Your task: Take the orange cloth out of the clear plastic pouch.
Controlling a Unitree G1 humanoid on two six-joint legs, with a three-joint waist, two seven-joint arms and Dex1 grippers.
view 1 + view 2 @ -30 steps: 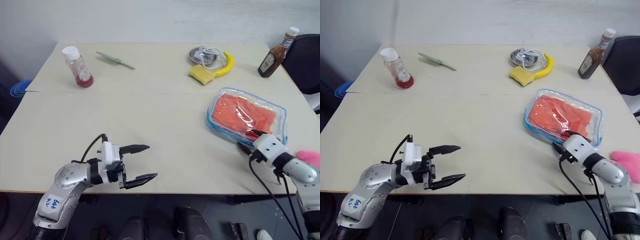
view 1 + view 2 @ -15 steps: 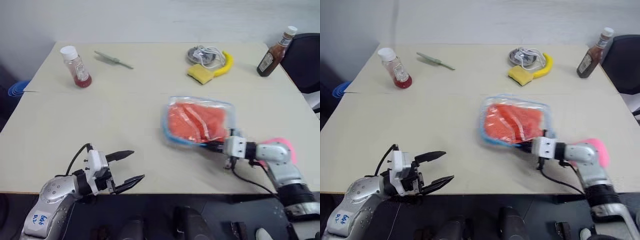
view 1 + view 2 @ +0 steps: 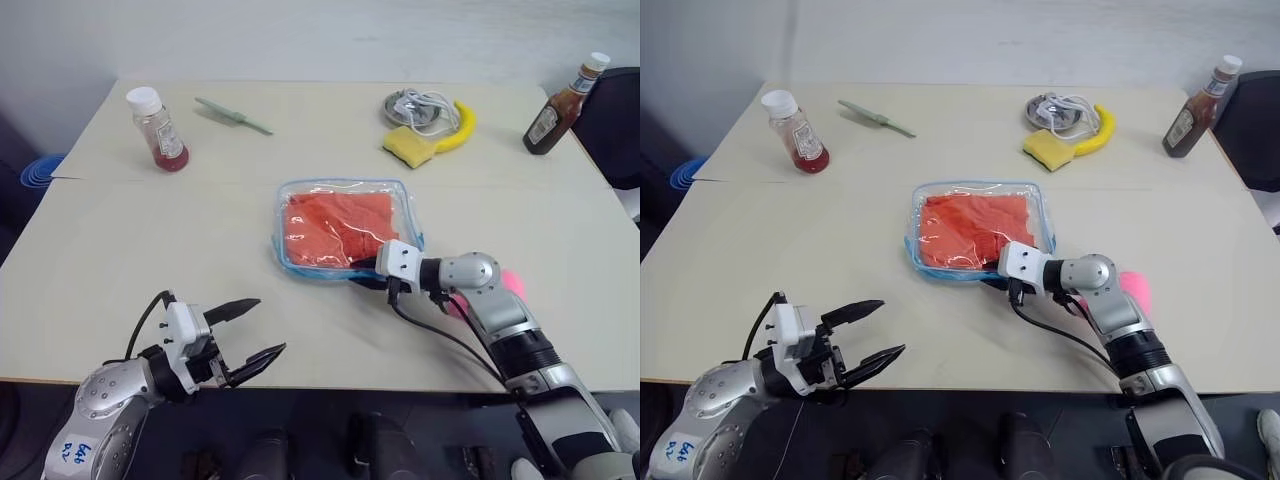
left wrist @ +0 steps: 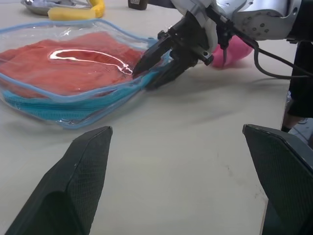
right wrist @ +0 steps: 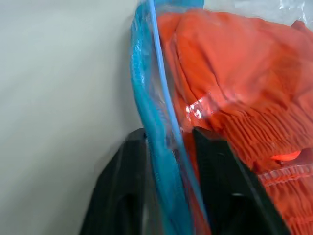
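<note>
The clear plastic pouch (image 3: 398, 205), trimmed in light blue, lies flat in the middle of the table. The orange cloth (image 3: 335, 225) is inside it. My right gripper (image 3: 368, 278) is at the pouch's near right corner. Its two black fingers (image 5: 132, 161) stand slightly apart on either side of the blue edge (image 5: 156, 147), so it is open. The left wrist view shows that same gripper (image 4: 149, 73) straddling the trim. My left gripper (image 3: 270, 325) hovers open by the table's near edge, to the near left of the pouch, with nothing between its fingers (image 4: 73, 186).
At the back stand a bottle of red sauce (image 3: 157, 130), a green tool (image 3: 233, 116), a yellow sponge (image 3: 410, 148), a banana (image 3: 458, 128) by a metal dish with cable (image 3: 418, 106), and a brown sauce bottle (image 3: 560, 103). A pink fluffy lump (image 3: 508, 285) lies behind my right forearm.
My right gripper has dragged the pouch from the table's right side to the middle, and its fingers have since parted. The left gripper drifted slightly left, still open.
</note>
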